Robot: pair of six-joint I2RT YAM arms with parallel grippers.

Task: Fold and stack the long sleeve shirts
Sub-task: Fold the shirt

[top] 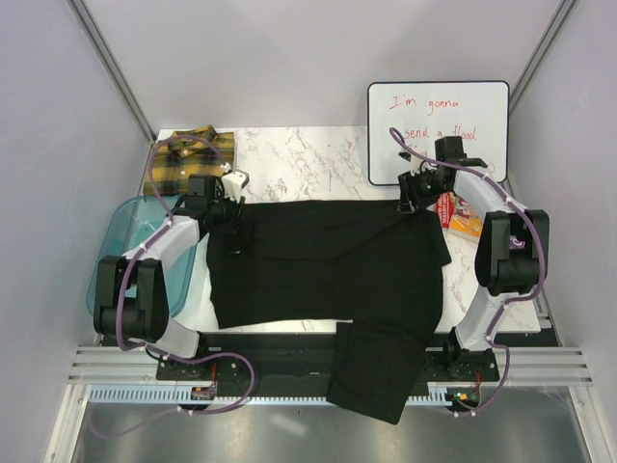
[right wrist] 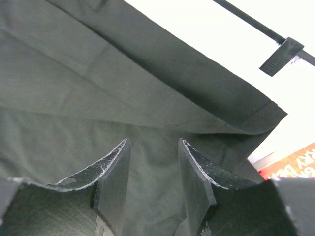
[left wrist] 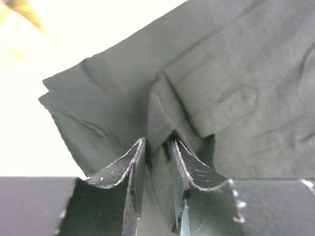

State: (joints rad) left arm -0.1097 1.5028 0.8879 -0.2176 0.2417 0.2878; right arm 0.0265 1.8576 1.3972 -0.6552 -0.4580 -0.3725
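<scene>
Over black shirt (top: 328, 262), left end effector (left wrist: 158, 142) grip unclear, right end effector (right wrist: 153, 143) released

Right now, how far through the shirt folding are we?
Done: the plaid shirt lies folded, far left. In hand: the black shirt is spread out, cloth between the fingers of the left gripper, the right gripper open above it. Left: folding it, a sleeve hanging off the near edge, then stacking.

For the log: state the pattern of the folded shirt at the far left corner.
The folded shirt is yellow-and-black plaid; the top external view shows it best.
</scene>
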